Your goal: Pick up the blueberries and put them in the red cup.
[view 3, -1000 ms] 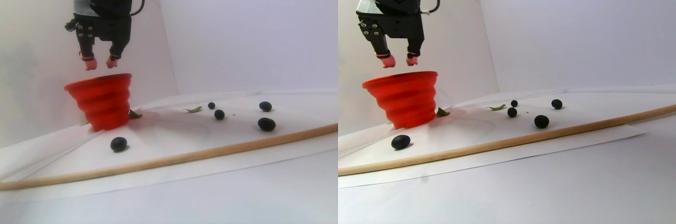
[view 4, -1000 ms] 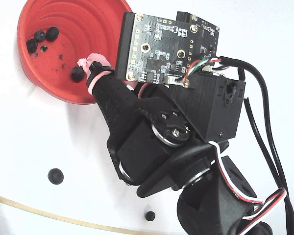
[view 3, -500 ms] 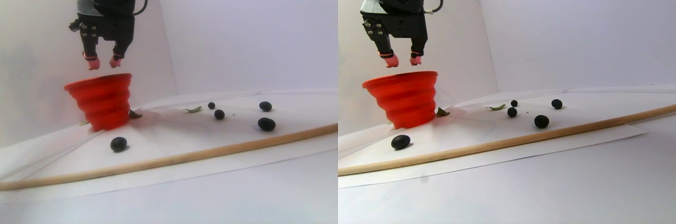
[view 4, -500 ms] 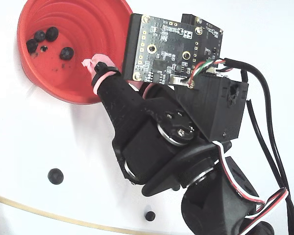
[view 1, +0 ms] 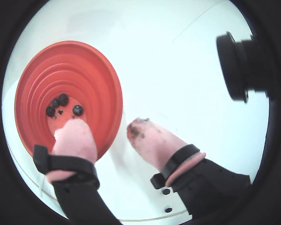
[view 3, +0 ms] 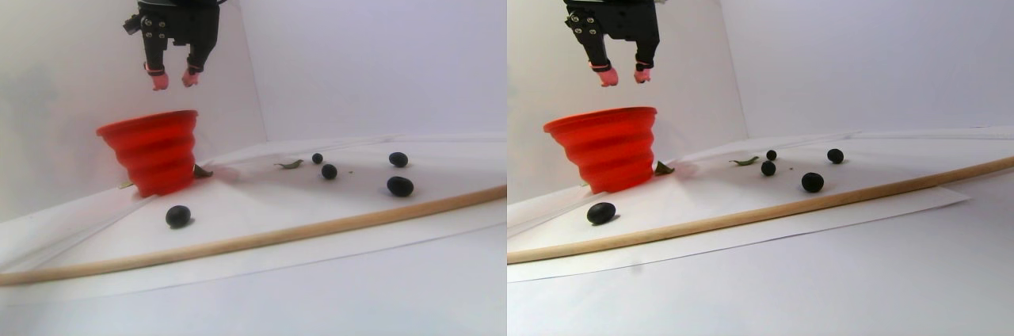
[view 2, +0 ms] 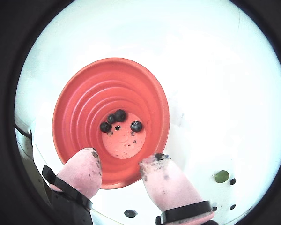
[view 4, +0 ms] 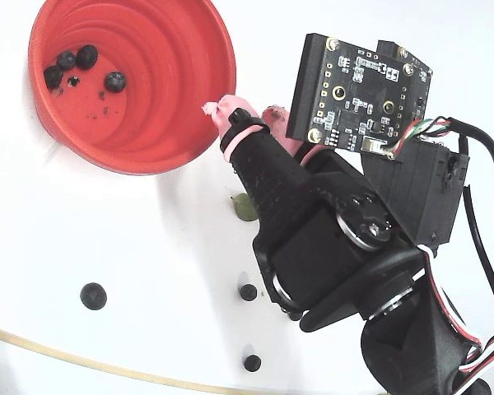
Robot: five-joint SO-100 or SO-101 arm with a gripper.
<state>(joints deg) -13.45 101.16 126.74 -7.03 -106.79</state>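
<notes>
The red cup [view 3: 154, 154] stands upright at the left of the white sheet. Several blueberries [view 2: 120, 115] lie on its speckled bottom, which both wrist views and the fixed view [view 4: 86, 56] show. Other blueberries [view 3: 178, 215] lie loose on the sheet; several show in the fixed view, one of them [view 4: 93, 295] below the cup. My gripper [view 3: 175, 81] hangs above the cup's right rim, open and empty. Its pink fingertips [view 1: 72, 133] are stained dark. In the fixed view the gripper [view 4: 249, 111] sits above the cup's right side.
A long wooden stick [view 3: 317, 225] lies across the sheet in front of the berries. A green leaf [view 4: 245, 207] lies by the cup, another [view 3: 290, 164] near the far berries. White walls stand close behind the cup. A black camera lens [view 1: 241, 65] juts in at upper right.
The gripper has risen and shifted off the cup's middle toward its right rim. A blueberry that was by the fingertip has rolled to the cup's bottom beside the others.
</notes>
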